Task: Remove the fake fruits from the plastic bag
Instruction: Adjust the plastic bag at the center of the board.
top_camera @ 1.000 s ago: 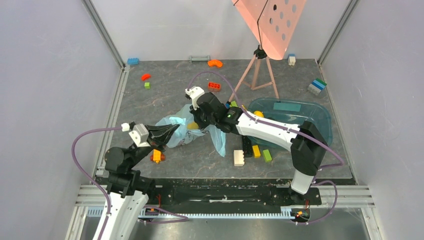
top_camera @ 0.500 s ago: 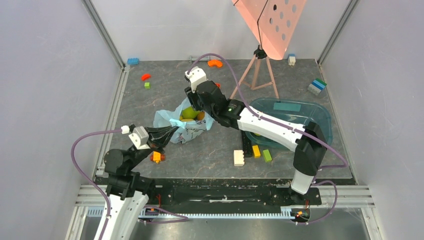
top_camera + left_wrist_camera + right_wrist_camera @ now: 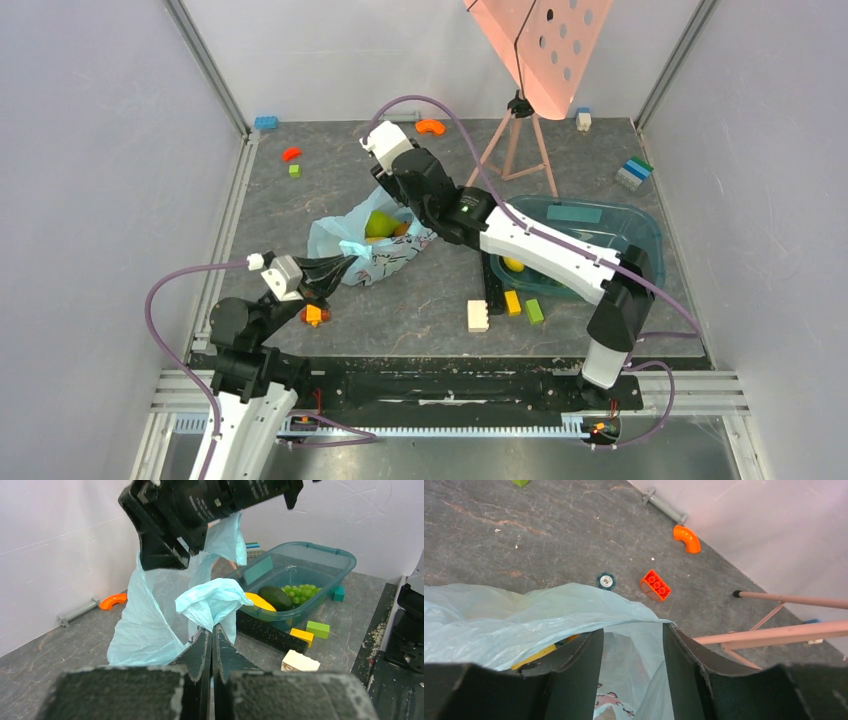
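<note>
Now bag [image 3: 380, 262] rim pinched, L hand [image 3: 212, 636], mouth open

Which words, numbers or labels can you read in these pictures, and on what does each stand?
White print on the black casing of the right arm: blurred, unreadable.
Dark print on the plastic bag: too small to read.
No other writing shows.

Thin light blue plastic bag [image 3: 375, 255]: crinkled, semi-sheer film. Green plastic pear [image 3: 378, 222], just beside the right jaws: glossy. Teal plastic tub [image 3: 640, 235]: rigid, see-through, smooth. Dark grey veined surface [image 3: 420, 300]: matt. All jaws: matt black, grainy.
</note>
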### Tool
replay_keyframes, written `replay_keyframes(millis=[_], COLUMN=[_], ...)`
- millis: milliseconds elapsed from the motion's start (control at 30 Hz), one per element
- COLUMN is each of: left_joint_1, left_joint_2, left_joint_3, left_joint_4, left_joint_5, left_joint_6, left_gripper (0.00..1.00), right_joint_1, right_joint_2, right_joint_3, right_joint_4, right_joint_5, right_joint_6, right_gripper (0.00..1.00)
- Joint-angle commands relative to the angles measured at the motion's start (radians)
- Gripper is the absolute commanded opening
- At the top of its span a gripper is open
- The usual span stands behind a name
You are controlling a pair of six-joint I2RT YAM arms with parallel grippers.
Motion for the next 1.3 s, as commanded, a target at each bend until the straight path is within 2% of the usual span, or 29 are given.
replay_keyframes(millis=[0,167,367,467,633,900,967,1267], left_joint_1=[-0.001,-0.001,-0.001,-0.001,-0.001,0.0,-0.001,-0.001], left_joint_2=[-0.015,-0.021,-0.028,-0.03,-0.034,-0.002,0.007,0.03], left_joint_3=[0.006,0.007,0.009,0.005,-0.003,0.01,0.014,0.026], left_joint_4=[-0.014,-0.028,-0.044,-0.046,-0.044,-0.043,-0.044,-0.049], left_joint_5=[-0.008,-0.018,-0.039,-0.047,-0.124,-0.218,-0.23,-0.237], left_joint_6=[0.051,0.065,0.076,0.076,0.053,-0.022,-0.033,-0.044], left_gripper=[0.02,0.02,0.02,0.02,0.02,0.02,0.02,0.02], right_joint_1=[-0.008,-0.011,-0.011,-0.011,0.002,0.153,0.181,0.276], right_joint_2=[-0.061,-0.058,-0.078,-0.116,-0.181,-0.219,-0.219,-0.145], right_joint_3=[0.108,0.209,0.258,0.257,0.186,0.029,-0.01,0.012], right_joint_4=[-0.059,-0.182,-0.259,-0.253,-0.2,-0.101,-0.078,-0.118], right_joint_5=[-0.007,-0.071,0.01,-0.06,-0.215,-0.044,-0.022,0.014], right_joint_6=[-0.082,-0.111,-0.12,-0.044,0.212,0.42,0.438,0.444], right_gripper=[0.51,0.56,0.58,0.56,0.54,0.54,0.54,0.52])
